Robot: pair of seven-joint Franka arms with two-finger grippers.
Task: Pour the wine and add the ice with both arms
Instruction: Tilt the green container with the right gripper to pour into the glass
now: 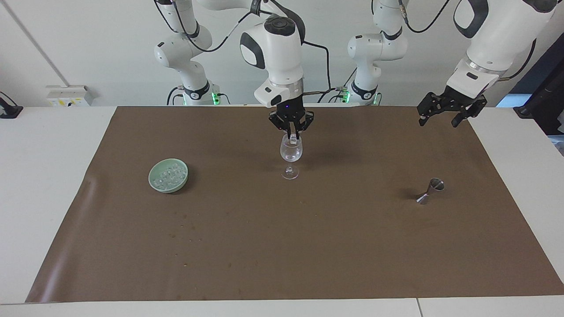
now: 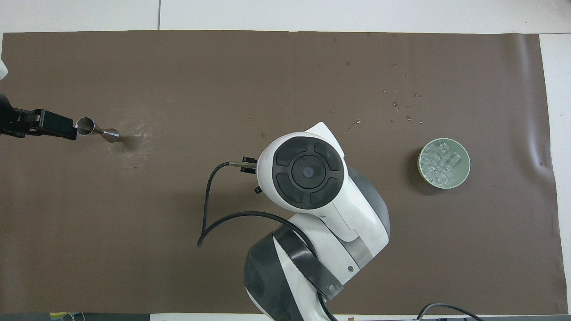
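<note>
A clear wine glass (image 1: 291,152) stands upright mid-table, nearer to the robots than the table's middle. My right gripper (image 1: 291,136) hangs straight over its bowl, shut on one small clear ice cube (image 1: 292,140) at the level of the rim. More ice (image 1: 169,174) is heaped in a pale green bowl (image 1: 167,189) toward the right arm's end. In the overhead view the right arm hides the glass, while the ice (image 2: 441,162) in the bowl (image 2: 420,157) shows. My left gripper (image 1: 438,122) waits open in the air over the mat's edge at the left arm's end. Wine is out of view.
A small steel jigger (image 1: 431,190) stands on the brown mat (image 1: 282,246) toward the left arm's end; overhead, the jigger (image 2: 96,129) shows just past the left gripper (image 2: 35,127). Water drops (image 2: 403,104) dot the mat near the bowl.
</note>
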